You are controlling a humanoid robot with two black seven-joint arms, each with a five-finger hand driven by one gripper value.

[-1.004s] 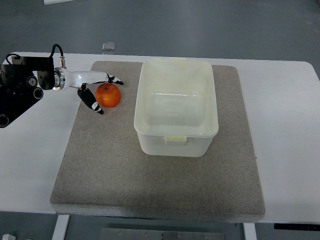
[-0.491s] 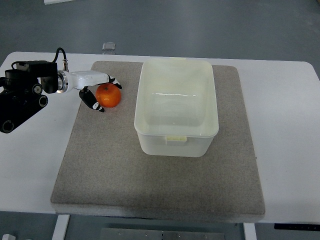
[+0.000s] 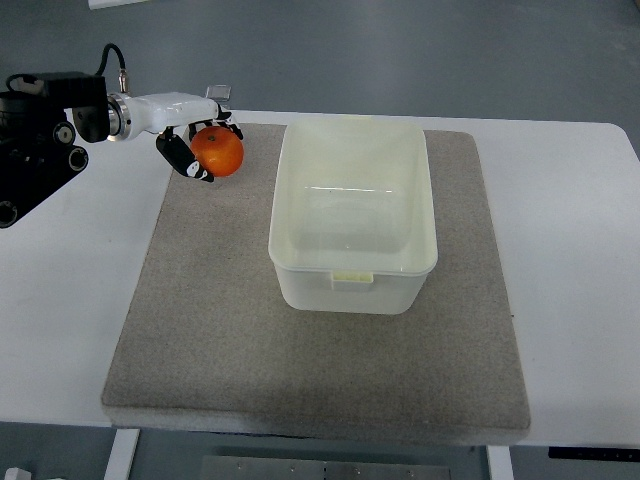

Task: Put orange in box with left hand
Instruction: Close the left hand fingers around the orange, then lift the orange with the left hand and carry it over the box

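An orange (image 3: 219,152) hangs in the air over the far left corner of the grey mat (image 3: 230,330), lifted off it. My left hand (image 3: 205,148) is shut on the orange, with black fingertips (image 3: 203,174) curled under and behind it. Its white forearm runs back to the black arm at the left edge. The cream plastic box (image 3: 352,212) stands open and upright on the mat, just right of the orange, with nothing inside. My right hand is out of the picture.
The mat lies on a white table (image 3: 570,230). A small clear object (image 3: 218,93) sits at the table's far edge behind the hand. The black arm base (image 3: 35,140) fills the left edge.
My left hand closed around the orange and raised it off the mat, moving up and toward the far edge. The box stayed put.
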